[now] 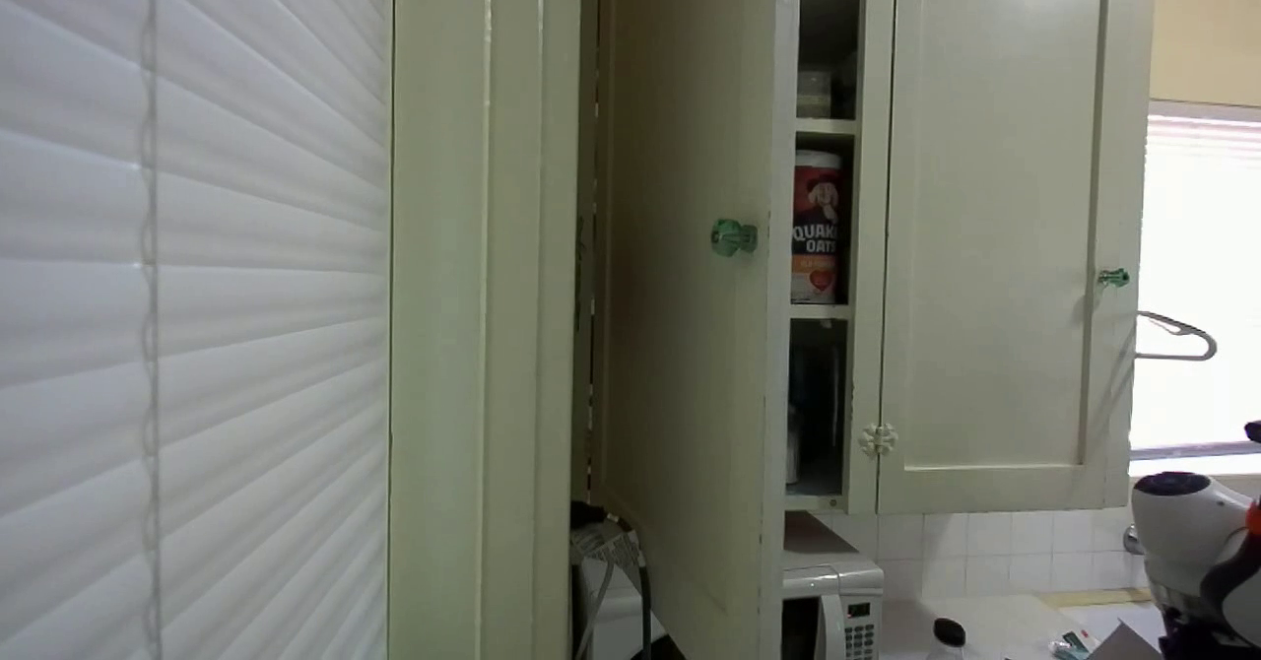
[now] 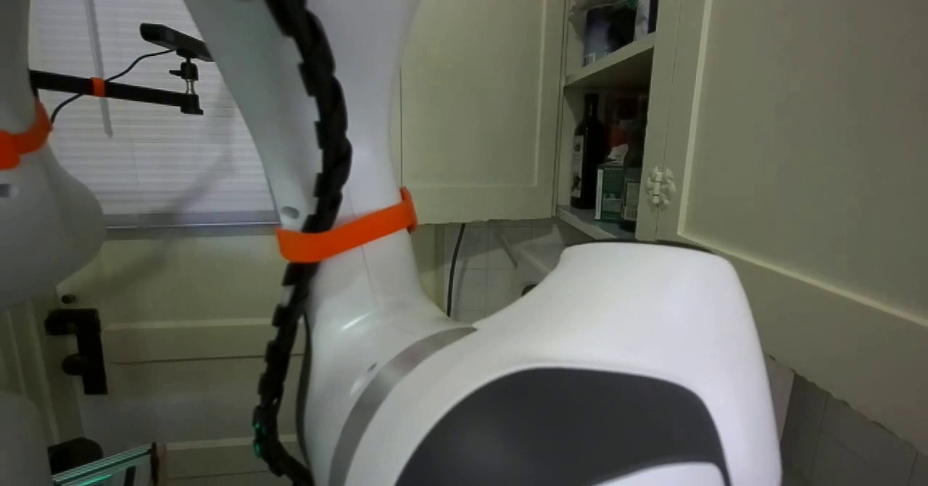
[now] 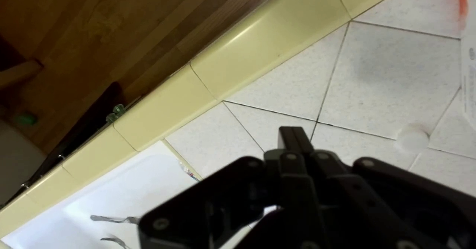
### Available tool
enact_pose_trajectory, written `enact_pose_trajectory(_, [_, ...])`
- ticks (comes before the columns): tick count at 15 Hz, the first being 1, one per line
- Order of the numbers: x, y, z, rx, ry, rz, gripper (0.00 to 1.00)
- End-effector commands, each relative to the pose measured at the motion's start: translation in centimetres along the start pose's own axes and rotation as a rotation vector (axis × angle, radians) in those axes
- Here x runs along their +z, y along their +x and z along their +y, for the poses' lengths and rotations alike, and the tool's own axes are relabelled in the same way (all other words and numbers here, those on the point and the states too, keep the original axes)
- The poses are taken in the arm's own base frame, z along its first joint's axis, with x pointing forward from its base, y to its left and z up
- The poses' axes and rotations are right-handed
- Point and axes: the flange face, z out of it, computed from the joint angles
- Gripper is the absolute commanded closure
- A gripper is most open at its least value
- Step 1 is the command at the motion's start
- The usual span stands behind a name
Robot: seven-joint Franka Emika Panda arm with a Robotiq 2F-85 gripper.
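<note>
In the wrist view my gripper [image 3: 296,139] comes in from below with its two fingers pressed together. Nothing shows between them. They point over a white tiled counter [image 3: 386,70]; how high above it I cannot tell. A small round white object [image 3: 412,139], blurred, rests on the tiles to the right of the fingertips. To the left, two metal utensils [image 3: 111,218] lie on a smooth white surface [image 3: 137,182], partly hidden by the gripper's linkage. A clear plastic scrap [image 3: 189,171] is at that surface's corner. Neither exterior view shows the fingers.
Yellow edge tiles [image 3: 238,68] border the counter above a wooden floor [image 3: 111,29]. A cabinet door [image 1: 680,345] stands swung out, beside shelves with an oats canister [image 1: 818,227]. Below is a microwave [image 1: 859,581]. The arm [image 2: 616,297] is close under another cabinet holding a dark bottle [image 2: 589,152].
</note>
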Motion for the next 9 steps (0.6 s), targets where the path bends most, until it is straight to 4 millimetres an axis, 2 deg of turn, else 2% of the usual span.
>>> enact_pose_trajectory(1, [-0.1, 0.3, -2.0, 0.006, 0.057, 0.023, 1.0])
enact_pose_trajectory(5, [-1.1, 0.4, -3.7, -0.027, 0.105, 0.054, 1.0])
enact_pose_trajectory(9, [-1.8, -0.5, -5.5, -0.061, 0.151, 0.06, 1.0])
